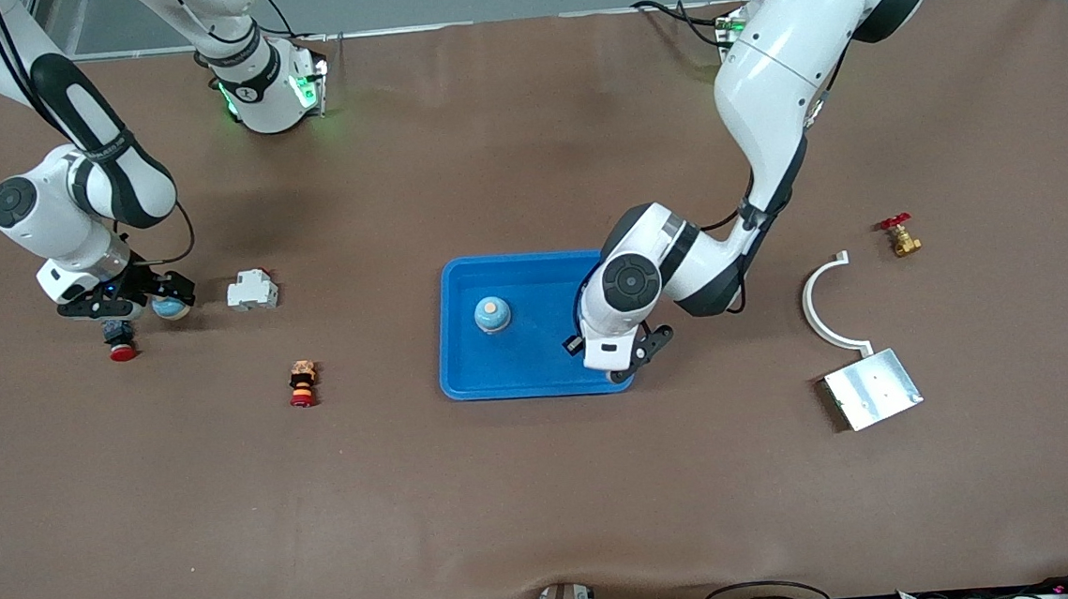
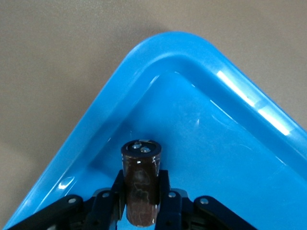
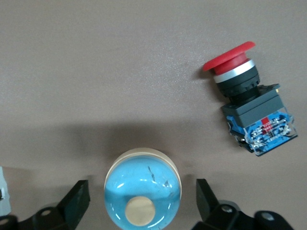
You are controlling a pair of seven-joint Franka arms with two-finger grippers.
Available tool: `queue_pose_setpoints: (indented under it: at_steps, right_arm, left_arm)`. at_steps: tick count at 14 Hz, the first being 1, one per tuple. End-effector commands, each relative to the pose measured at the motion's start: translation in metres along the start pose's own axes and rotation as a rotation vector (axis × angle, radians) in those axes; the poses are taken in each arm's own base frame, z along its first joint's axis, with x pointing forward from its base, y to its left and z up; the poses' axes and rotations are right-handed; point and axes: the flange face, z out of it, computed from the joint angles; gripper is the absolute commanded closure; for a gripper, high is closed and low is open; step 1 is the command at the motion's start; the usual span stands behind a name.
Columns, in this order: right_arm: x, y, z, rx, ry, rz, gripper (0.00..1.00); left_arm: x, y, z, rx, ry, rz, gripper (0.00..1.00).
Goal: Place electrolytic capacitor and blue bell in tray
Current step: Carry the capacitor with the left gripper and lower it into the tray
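The right end effector [image 1: 165, 302] sits low at the tabletop's edge toward the right arm's end, its fingers [image 3: 76, 201] spread on either side of a blue bell [image 3: 143, 188] without yet touching it. That bell stands upright on the tabletop, dome up, its cream knob on top, so its axis is vertical. It looks like thin glossy shell: light, stiff and slick on the curve, so the hold probably belongs low across the widest part of the dome, where the pads cannot ride up and squeeze it out. A red push button [image 3: 249, 112] lies on its side just beside it, its cap pointing away from the bell, and a white block [image 1: 252, 290] rests near it toward the tabletop's middle.

A second blue bell [image 1: 492, 315] already stands upright inside the tray [image 1: 540, 379].

The left end effector [image 1: 616, 366] hangs over the tray's corner nearest the front camera on the left arm's side, pinching the electrolytic capacitor [image 2: 140, 182] by its cylindrical flanks. The dark can is rigid, small and light, with a smooth sleeve; its long axis runs across the fingers [image 2: 165, 191], the terminal end pointing out and partly up
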Motion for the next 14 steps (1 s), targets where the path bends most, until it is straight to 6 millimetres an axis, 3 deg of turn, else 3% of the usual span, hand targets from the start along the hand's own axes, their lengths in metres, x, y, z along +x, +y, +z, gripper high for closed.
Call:
queue_pose_setpoints:
  at_steps: [1, 2, 3, 7, 10, 12, 14]
  right_arm:
    - [-0.001, -0.003, -0.001, 0.009, 0.003, 0.004, 0.55]
    - [-0.001, -0.005, -0.001, 0.009, 0.003, 0.005, 0.95]
    - [-0.001, -0.005, -0.001, 0.009, 0.001, 0.026, 1.0]
    - [0.003, -0.012, -0.002, 0.009, 0.006, 0.044, 1.0]
    - [0.008, -0.013, -0.008, 0.01, 0.007, 0.039, 1.0]
    - [0.015, -0.02, -0.013, 0.013, 0.003, 0.042, 1.0]
    - [0.022, -0.036, -0.02, 0.017, -0.009, 0.066, 1.0]
  left_arm:
    - [-0.001, 0.006, 0.002, 0.0, 0.021, -0.002, 1.0]
    - [0.001, 0.004, 0.006, 0.006, 0.022, -0.005, 1.0]
    - [-0.002, 0.005, 0.008, 0.009, 0.024, -0.001, 1.0]
    - [0.001, 0.004, 0.006, 0.01, 0.029, -0.007, 0.96]
    - [0.003, 0.004, 0.003, 0.004, 0.03, -0.009, 0.57]
    - [0.003, 0.004, 0.002, 0.003, 0.032, -0.008, 0.05]
    - [0.003, 0.005, -0.005, -0.002, 0.037, -0.007, 0.0]
